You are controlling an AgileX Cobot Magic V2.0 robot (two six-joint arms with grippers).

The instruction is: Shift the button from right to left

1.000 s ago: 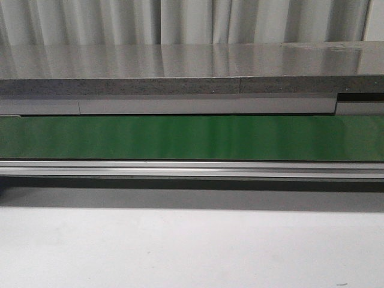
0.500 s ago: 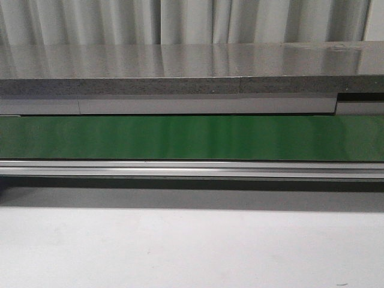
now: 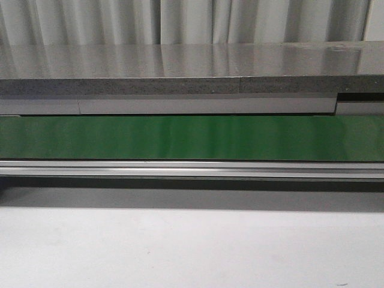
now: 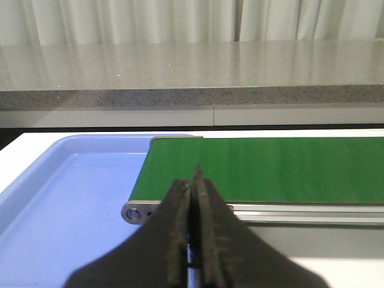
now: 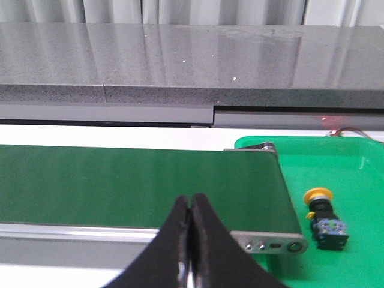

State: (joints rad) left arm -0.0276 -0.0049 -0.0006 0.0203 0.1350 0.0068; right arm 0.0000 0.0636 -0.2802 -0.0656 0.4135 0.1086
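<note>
The button (image 5: 324, 217), with a yellow cap on a black body, lies on its side in the green tray (image 5: 354, 168) beside the belt's right end. My right gripper (image 5: 190, 201) is shut and empty, in front of the green belt (image 5: 138, 183), well apart from the button. My left gripper (image 4: 193, 177) is shut and empty, near the belt's left end (image 4: 264, 168), beside the blue tray (image 4: 72, 198). In the front view the belt (image 3: 192, 138) carries nothing, and neither gripper nor the button shows there.
A grey stone counter (image 3: 192, 69) runs behind the belt. An aluminium rail (image 3: 192, 169) edges the belt's front, with a white table surface (image 3: 192, 252) before it. The belt's end brackets (image 4: 135, 212) (image 5: 270, 244) stick out at both ends.
</note>
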